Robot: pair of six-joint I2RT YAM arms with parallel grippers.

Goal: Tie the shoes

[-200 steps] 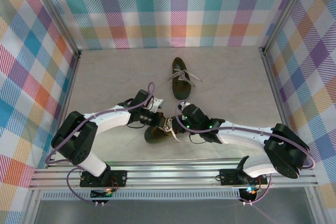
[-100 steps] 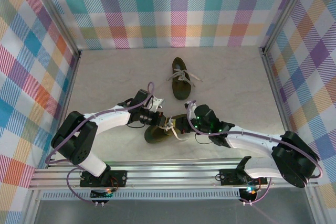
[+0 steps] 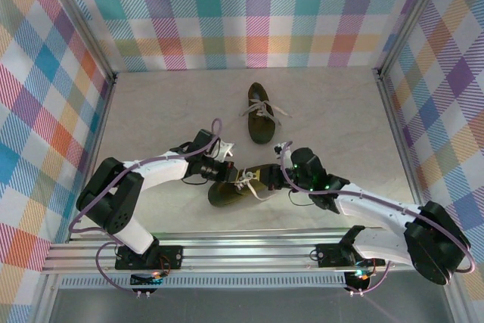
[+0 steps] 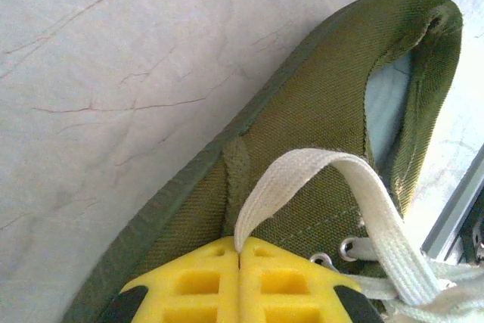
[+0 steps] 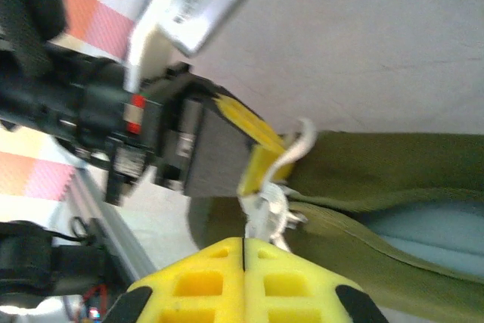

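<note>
Two dark olive shoes lie on the table. The far shoe [image 3: 261, 113] rests alone with its cream laces spread loose. The near shoe [image 3: 231, 191] lies between my arms. My left gripper [image 3: 234, 176] is shut on a lace loop [image 4: 325, 179] that arches over the near shoe's side [image 4: 318, 104]; its yellow fingertips [image 4: 212, 277] meet on the lace end. My right gripper [image 3: 272, 178] is shut on another strand of lace [image 5: 255, 221] just above the shoe's opening [image 5: 393, 187]. The left gripper's yellow tip [image 5: 261, 158] faces it closely in the right wrist view.
Plaid walls enclose the pale marbled table [image 3: 166, 111] on three sides. An aluminium rail [image 3: 249, 251] with the arm bases runs along the near edge, close in front of the near shoe.
My right arm has risen a little with its lace pinched, still close beside the left gripper. The left arm has hardly moved.
</note>
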